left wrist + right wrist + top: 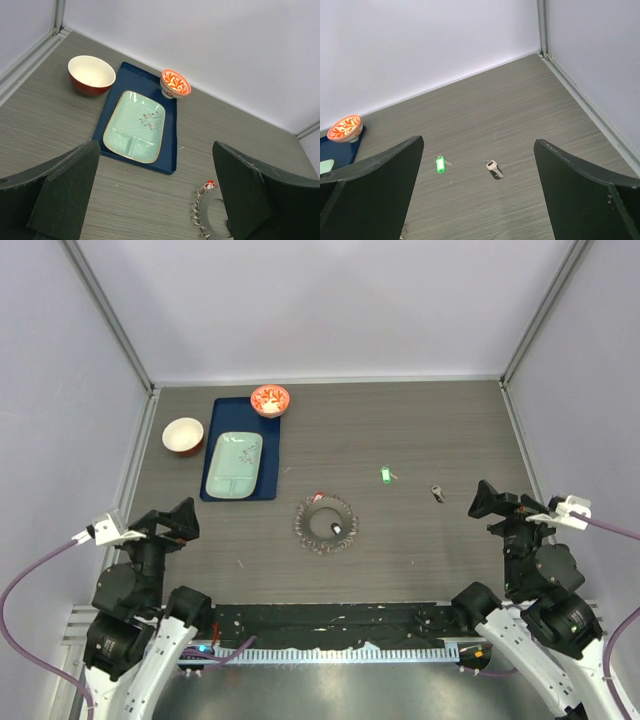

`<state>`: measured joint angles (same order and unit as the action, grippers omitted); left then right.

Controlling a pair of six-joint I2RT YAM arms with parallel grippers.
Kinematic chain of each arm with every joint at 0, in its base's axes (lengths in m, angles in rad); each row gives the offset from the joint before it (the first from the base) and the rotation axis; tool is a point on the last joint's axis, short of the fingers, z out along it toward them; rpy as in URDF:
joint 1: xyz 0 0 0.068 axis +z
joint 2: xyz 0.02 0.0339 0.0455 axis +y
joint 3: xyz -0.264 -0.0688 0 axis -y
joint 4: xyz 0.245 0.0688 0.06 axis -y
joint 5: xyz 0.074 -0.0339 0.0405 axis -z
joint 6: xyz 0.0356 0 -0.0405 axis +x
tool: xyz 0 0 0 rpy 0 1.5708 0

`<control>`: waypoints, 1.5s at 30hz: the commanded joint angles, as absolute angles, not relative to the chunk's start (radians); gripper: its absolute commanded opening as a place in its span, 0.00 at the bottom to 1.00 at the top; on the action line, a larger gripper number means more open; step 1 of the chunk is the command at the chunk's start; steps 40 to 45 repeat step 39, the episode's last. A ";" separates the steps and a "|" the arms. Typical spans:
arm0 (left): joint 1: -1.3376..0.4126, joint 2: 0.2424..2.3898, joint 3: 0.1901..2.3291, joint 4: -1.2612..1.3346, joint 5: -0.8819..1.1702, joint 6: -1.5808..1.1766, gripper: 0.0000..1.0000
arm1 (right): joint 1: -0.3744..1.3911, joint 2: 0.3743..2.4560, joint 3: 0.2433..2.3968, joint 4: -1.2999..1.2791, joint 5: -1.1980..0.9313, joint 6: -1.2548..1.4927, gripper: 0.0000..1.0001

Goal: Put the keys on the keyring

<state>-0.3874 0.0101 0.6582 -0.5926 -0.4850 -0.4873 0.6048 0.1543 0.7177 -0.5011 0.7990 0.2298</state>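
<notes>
Jaws stood wide on L gripper (pixel 178 523) and R gripper (pixel 487 502), both empty, I saw. Jagged silvery metal keyring (pixel 325 525) lay on grey table (pixel 430 560), black-headed key (pixel 337 528) inside; green-headed key (pixel 385 474) & grey key (pixel 437 493) loose toward R side.

Four keys were out on the worktop (pixel 450 430): a green key (pixel 385 474), a red key (pixel 318 496), a grey key (pixel 437 493), a dark key (pixel 337 528). One keyring (pixel 303 524) showed. Two bowls stood there, a red bowl (pixel 183 435) and an orange bowl (pixel 270 400), plus one blue tray (pixel 230 415) and one green plate (pixel 233 465).
</notes>
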 commanded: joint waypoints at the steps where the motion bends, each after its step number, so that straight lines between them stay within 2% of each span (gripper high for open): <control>1: -0.382 -0.017 0.667 -0.592 -0.509 -0.488 1.00 | 0.603 0.083 0.661 -0.442 0.835 0.201 1.00; 9: -0.345 -0.038 0.663 -0.565 -0.485 -0.506 1.00 | 0.603 0.066 0.623 -0.414 0.769 0.190 1.00; 31: -0.180 -0.041 0.646 -0.537 -0.299 -0.476 1.00 | 0.603 0.063 0.607 -0.397 0.759 0.169 0.99; 45: -0.155 -0.041 0.640 -0.528 -0.272 -0.483 1.00 | 0.604 0.066 0.606 -0.396 0.750 0.166 0.99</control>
